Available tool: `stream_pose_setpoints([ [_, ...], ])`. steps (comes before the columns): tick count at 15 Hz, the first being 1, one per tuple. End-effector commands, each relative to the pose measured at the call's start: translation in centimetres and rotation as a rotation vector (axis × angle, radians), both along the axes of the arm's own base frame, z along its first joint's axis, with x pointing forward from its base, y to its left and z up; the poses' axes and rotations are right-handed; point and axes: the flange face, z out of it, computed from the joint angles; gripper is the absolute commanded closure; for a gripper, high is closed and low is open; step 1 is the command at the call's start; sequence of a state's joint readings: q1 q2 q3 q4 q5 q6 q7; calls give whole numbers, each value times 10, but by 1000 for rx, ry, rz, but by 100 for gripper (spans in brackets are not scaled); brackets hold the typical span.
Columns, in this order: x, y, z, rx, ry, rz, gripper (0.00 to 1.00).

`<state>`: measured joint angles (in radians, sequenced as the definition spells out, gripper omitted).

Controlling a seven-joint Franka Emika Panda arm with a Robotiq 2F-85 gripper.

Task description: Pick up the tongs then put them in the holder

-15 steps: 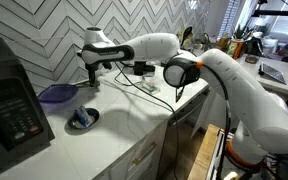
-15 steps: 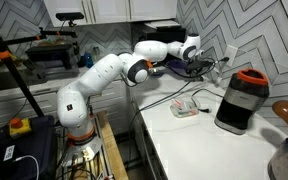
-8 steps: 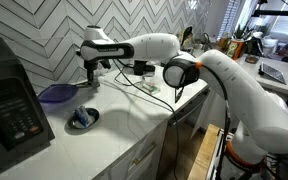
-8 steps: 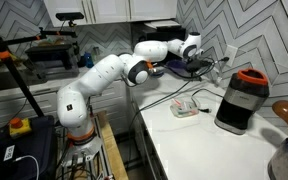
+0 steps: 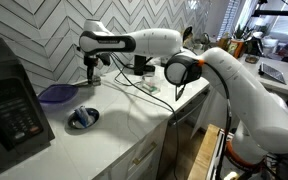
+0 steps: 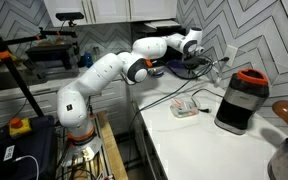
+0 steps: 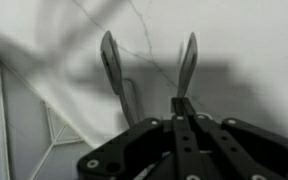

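- White countertop [image 7: 249, 60] fills the wrist view. The gripper [image 7: 181, 110] comes in from the bottom edge, its black fingers clenched on the tongs [image 7: 187, 65].
- The tongs are slim, dull silvery metal. Two thin arms fan out beyond the fingertips, each ending in a slightly broader, spoon-like tip. The joined end is hidden behind the fingers, so I cannot tell whether the grip pinches one arm or both.
- A soft shadow of the arms lies offset on the counter. From that I judge the tongs hang clear of the surface, tips pointing down, which would suit lowering them into an upright container.
- In an exterior view, before a chevron-tiled wall, the arm reaches across the counter. The gripper [image 5: 91, 66] points downward near the purple bowl [image 5: 57, 94], well apart from the black box appliance [image 5: 9, 100]. The tongs are too small to make out here.
- In an exterior view from the opposite end, the holder [image 6: 287, 160] sits dim in the bottom corner, and a wooden spoon [image 6: 286, 110] seems to rise from it. It is well apart from the arm's far end, and a dark jar with an orange rim [image 6: 242, 98] stands between, so the carry probably has to pass that.
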<state>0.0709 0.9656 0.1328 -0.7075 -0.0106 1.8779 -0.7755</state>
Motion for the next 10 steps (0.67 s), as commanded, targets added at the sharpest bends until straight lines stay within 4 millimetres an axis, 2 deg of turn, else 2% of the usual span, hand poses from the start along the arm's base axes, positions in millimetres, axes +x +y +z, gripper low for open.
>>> stream_pose_setpoints([
  [1,-9,4,-21,50,126,-44,100],
  [3,-12,5,-31,52,167,-69,100],
  [4,-11,6,-34,49,165,-81,74],
  [5,-9,6,-34,47,151,-89,74],
  [6,-7,7,-33,38,130,-96,68],
  [10,-1,9,-37,46,92,-89,38],
])
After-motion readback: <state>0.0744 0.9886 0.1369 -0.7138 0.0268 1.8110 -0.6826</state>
